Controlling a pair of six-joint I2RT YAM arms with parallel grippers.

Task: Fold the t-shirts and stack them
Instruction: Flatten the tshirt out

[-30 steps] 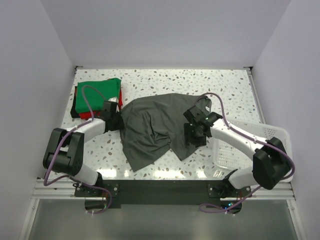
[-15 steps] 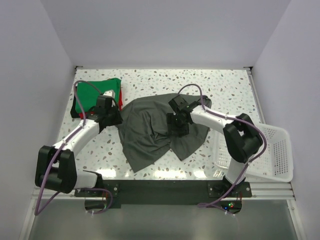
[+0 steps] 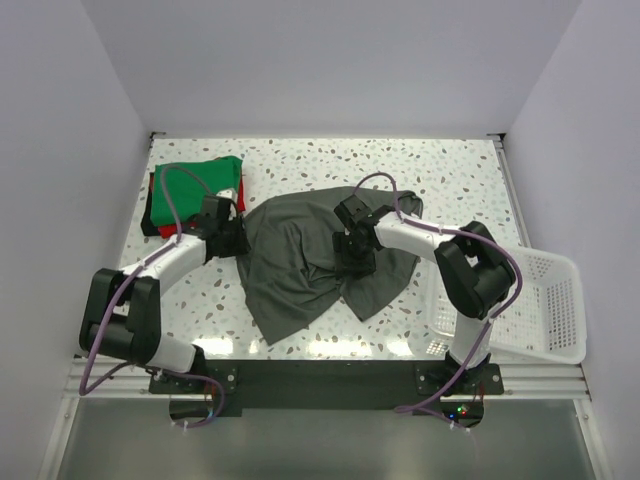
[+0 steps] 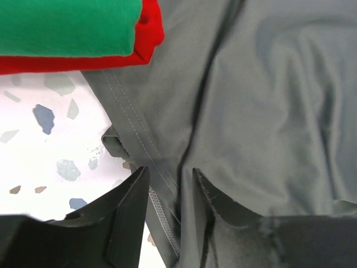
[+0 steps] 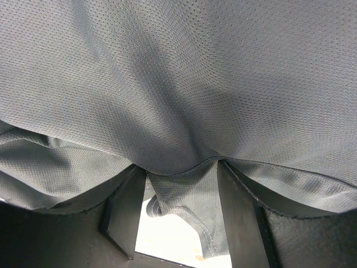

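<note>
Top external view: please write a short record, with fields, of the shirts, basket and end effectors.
unfolded: large charcoal-grey cloth t-shirt, crumpled mid-table
stack: folded green t-shirt on folded red t-shirt, far left
basket: white plastic mesh basket, near right
left end effector: astride grey hem, grip unclear
right end effector: open, grey cloth in the gap

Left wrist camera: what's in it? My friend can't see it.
A wrinkled dark grey t-shirt fills most of the view, its stitched edge between the fingers of the left end effector. A folded green shirt lies on a red shirt at top left.
</note>
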